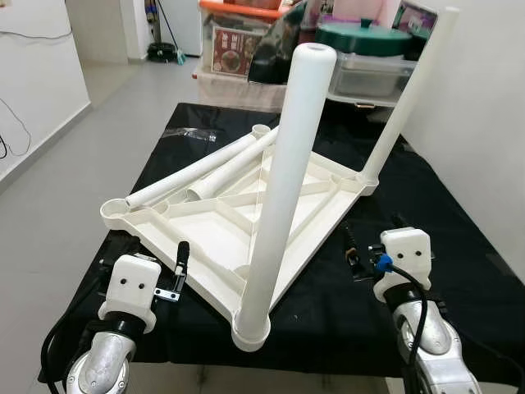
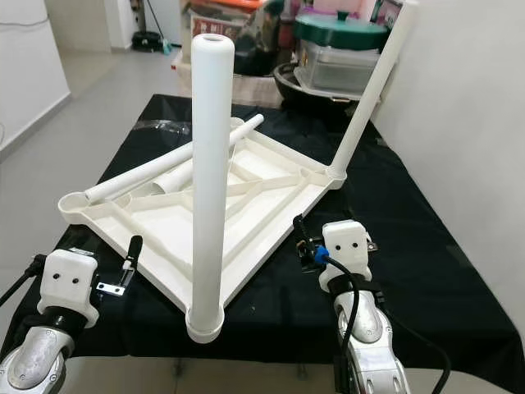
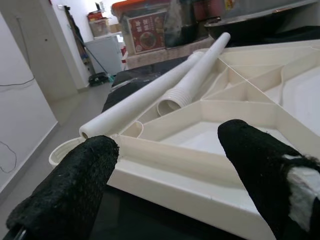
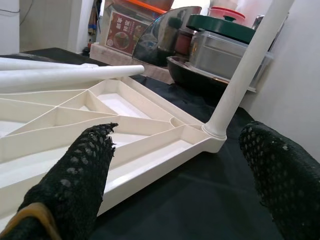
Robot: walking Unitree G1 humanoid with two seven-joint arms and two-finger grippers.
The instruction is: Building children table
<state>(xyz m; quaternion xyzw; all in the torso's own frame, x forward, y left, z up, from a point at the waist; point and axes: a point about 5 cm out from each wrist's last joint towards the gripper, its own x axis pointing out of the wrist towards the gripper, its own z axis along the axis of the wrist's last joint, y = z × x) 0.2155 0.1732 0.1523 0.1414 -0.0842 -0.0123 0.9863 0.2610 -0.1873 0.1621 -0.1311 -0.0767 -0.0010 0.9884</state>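
An upside-down cream tabletop (image 1: 205,234) lies tilted on a table covered in black cloth (image 1: 443,213). One white leg (image 1: 287,180) stands upright in its near corner socket. Another leg (image 1: 408,103) stands in the far right corner. Two loose legs (image 1: 197,172) lie across the ribbed underside toward the far left. My left gripper (image 3: 167,140) is open, low at the tabletop's near left edge, its fingers (image 1: 181,256) close to the rim. My right gripper (image 4: 180,132) is open too, near the right edge, facing the far right leg (image 4: 245,70).
Behind the table stand storage boxes (image 1: 238,41), a clear container (image 1: 369,74) and a green-lidded pot (image 1: 361,37). A white wall runs close along the right side. Grey floor (image 1: 74,189) lies open to the left.
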